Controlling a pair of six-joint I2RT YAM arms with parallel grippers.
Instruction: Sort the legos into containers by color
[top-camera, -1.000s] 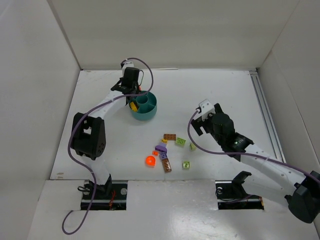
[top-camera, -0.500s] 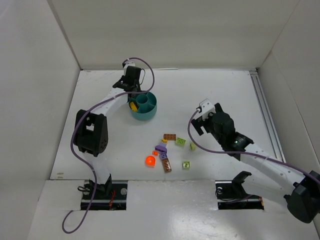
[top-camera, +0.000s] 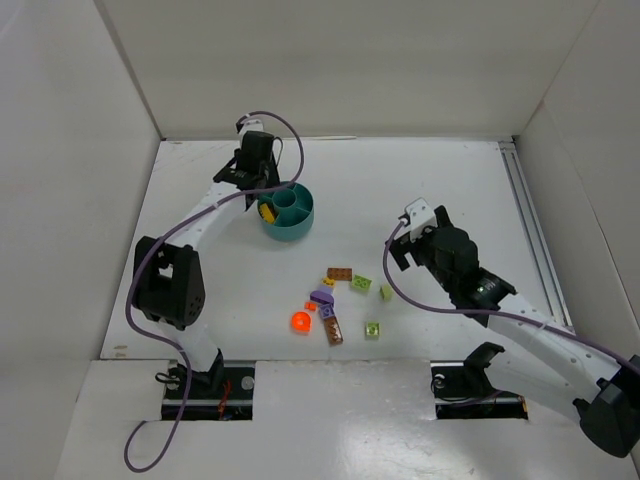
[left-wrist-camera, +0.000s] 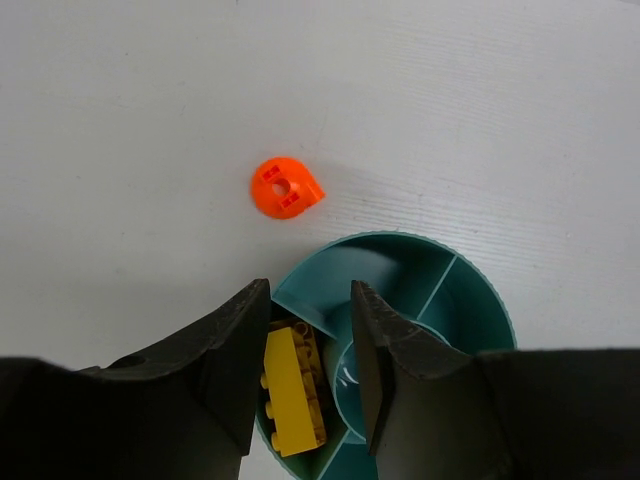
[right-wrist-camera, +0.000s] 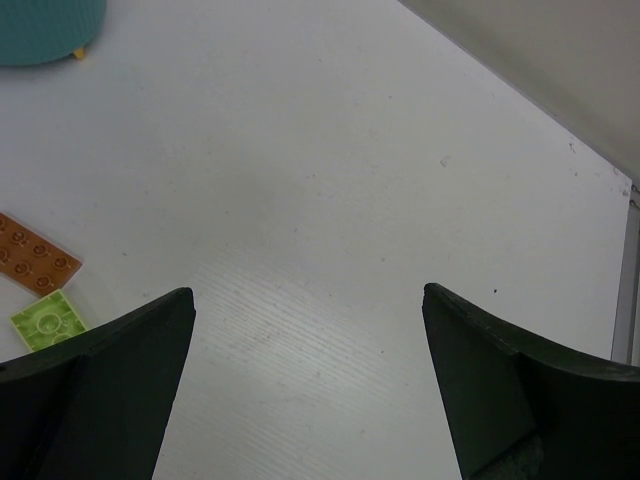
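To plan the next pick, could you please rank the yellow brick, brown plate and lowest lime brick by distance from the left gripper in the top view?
From the left gripper:
1. Yellow brick, in the dish.
2. Brown plate, mid-view.
3. Lime brick, lowest.

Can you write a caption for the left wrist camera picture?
Left claw, open, above a yellow lego lying in the teal dish.

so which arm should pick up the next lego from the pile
Right. The right gripper is open and empty beside the loose legos, with the brown plate at the edge of its wrist view. The left gripper hangs over the teal dish, farther away.
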